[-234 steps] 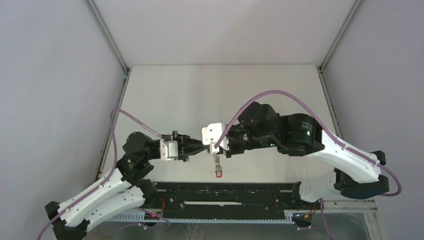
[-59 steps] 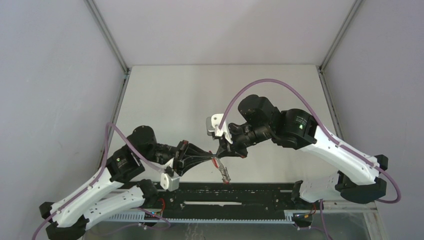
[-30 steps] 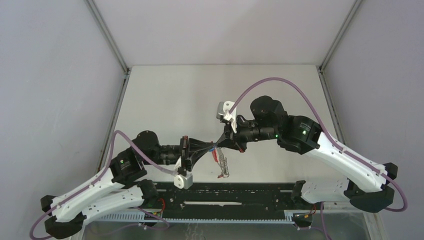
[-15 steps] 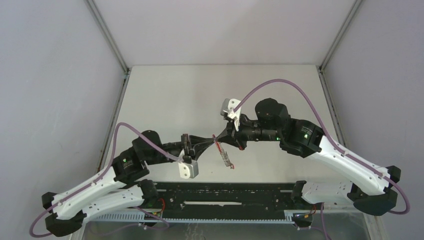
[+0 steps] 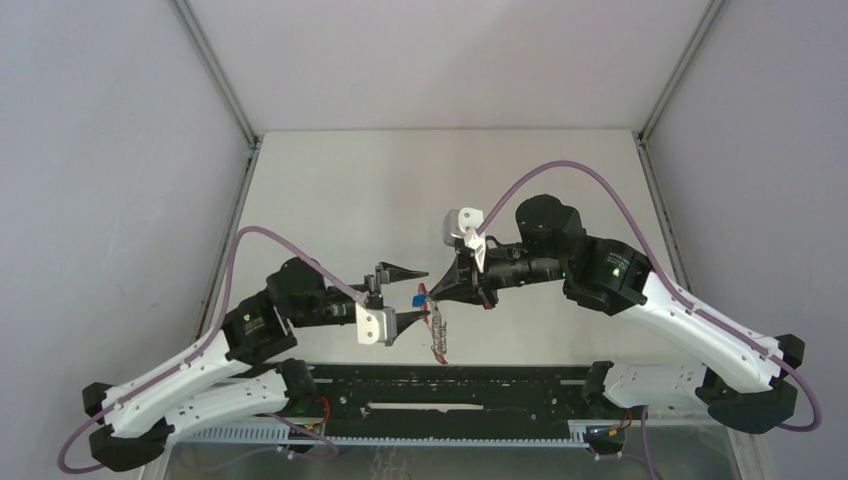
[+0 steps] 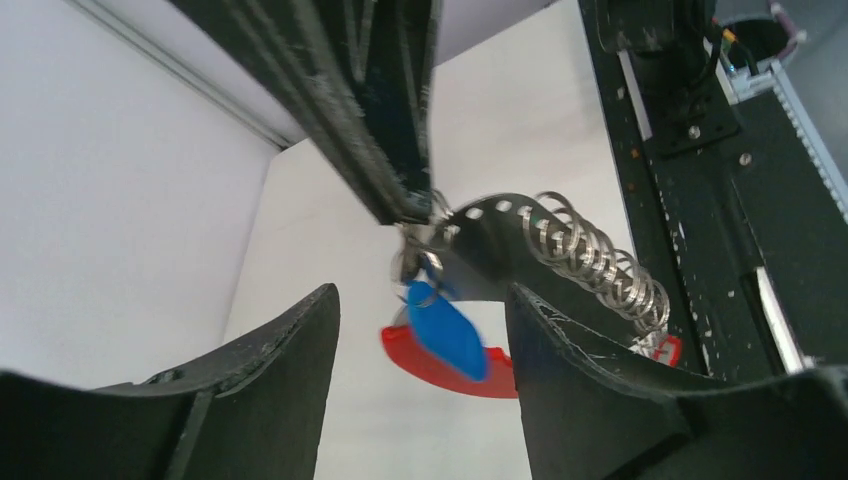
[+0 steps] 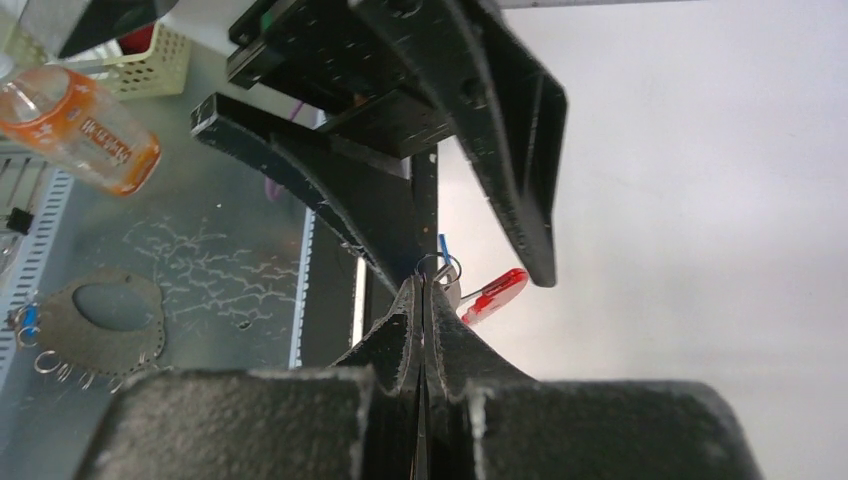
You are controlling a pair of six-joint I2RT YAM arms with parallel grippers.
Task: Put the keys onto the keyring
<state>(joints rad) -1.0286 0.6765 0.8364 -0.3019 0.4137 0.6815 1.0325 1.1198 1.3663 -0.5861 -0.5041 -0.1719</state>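
My right gripper point(image 5: 432, 293) point(image 7: 421, 285) is shut on a small ring of the keyring, held above the table. From it hangs the chain of silver rings point(image 5: 438, 335) point(image 6: 590, 255), and the red curved band point(image 6: 440, 368) point(image 7: 493, 295) shows just below the grip. The blue-tagged key point(image 6: 447, 335) point(image 5: 418, 298) dangles from the ring at the right fingertips. My left gripper point(image 5: 420, 294) point(image 6: 420, 300) stands open, one finger on each side of the blue tag without touching it. A small red piece point(image 6: 668, 350) sits at the chain's far end; whether it is the other key's tag I cannot tell.
The black rail point(image 5: 450, 385) runs along the near table edge under the hanging chain. In the right wrist view an orange-labelled bottle point(image 7: 85, 125) and a grey disc with rings point(image 7: 95, 330) lie beyond the table edge. Grey walls enclose the table.
My left gripper has opened and let go of the blue-tagged key, which now hangs from the ring in the right gripper. The ring chain has swung back to hang straight down.
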